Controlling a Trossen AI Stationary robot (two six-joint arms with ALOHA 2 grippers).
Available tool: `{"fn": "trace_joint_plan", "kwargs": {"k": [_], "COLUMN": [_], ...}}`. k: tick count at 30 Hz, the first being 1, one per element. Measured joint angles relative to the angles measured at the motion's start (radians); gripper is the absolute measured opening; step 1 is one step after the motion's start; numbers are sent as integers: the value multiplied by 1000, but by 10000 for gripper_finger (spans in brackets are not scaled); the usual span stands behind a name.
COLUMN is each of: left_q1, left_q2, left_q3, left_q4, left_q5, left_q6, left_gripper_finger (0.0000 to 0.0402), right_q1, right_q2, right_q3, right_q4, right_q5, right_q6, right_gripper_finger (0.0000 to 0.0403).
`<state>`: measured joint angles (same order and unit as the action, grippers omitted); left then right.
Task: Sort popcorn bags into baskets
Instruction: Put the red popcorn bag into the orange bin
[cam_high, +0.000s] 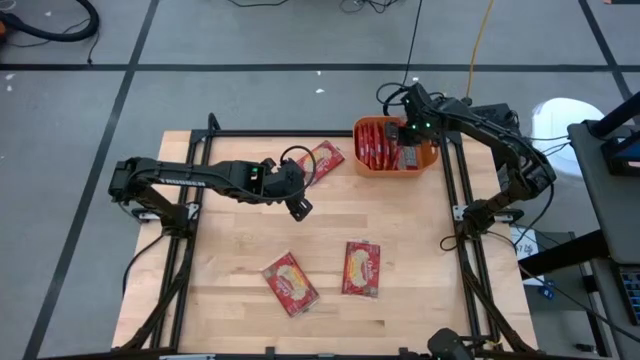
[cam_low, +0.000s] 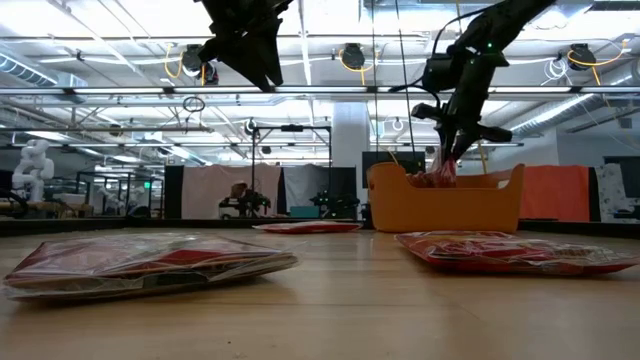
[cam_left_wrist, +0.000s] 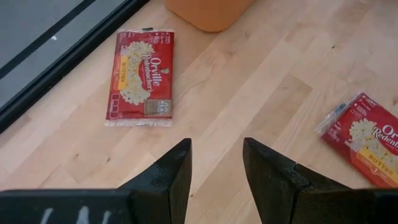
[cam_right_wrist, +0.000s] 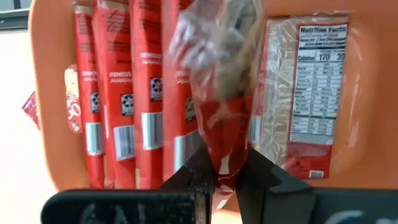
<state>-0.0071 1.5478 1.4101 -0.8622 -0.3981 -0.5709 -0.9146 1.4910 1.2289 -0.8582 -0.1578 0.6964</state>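
The orange basket (cam_high: 369, 168) stands at the table's far right with several popcorn bags (cam_right_wrist: 118, 93) on edge in it and one (cam_right_wrist: 308, 93) lying flat. My right gripper (cam_right_wrist: 225, 174) hangs over the basket, shut on another popcorn bag (cam_right_wrist: 217, 68). Three more bags lie flat on the table: one (cam_high: 322, 160) left of the basket and two (cam_high: 290, 283) (cam_high: 361, 268) near the front. My left gripper (cam_left_wrist: 214, 168) hovers open and empty above the table's middle (cam_high: 298, 205), short of the far bag (cam_left_wrist: 142, 76). My right gripper pinches one narrow end of the popcorn bag (cam_right_wrist: 224, 155) between its two fingers. The fingers come from above, slanting down. The bag hangs crumpled below them, its lower part down inside the basket (cam_low: 440, 175); whether it touches the bags there, I cannot tell.
Black rails (cam_high: 455, 200) frame the wooden table on the left, right and far sides. Bare wood (cam_high: 250, 240) lies between the left gripper and the two near bags.
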Motion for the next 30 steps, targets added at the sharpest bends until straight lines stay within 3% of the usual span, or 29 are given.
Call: {"fn": "trace_joint_plan", "kwargs": {"k": [19,30], "left_q1": [0,0], "left_q2": [0,0], "left_q3": [0,0], "left_q4": [0,1], "left_q5": [0,3], "left_q6": [39,39], "left_gripper_finger": [147,147], "right_q1": [-21,-14], "right_q2": [-66,16], "right_q3": [30,30], "right_q4": [-95,-77], "right_q5": [-30,-53], "right_q6": [-2,-52], "right_gripper_finger": [31,31]}}
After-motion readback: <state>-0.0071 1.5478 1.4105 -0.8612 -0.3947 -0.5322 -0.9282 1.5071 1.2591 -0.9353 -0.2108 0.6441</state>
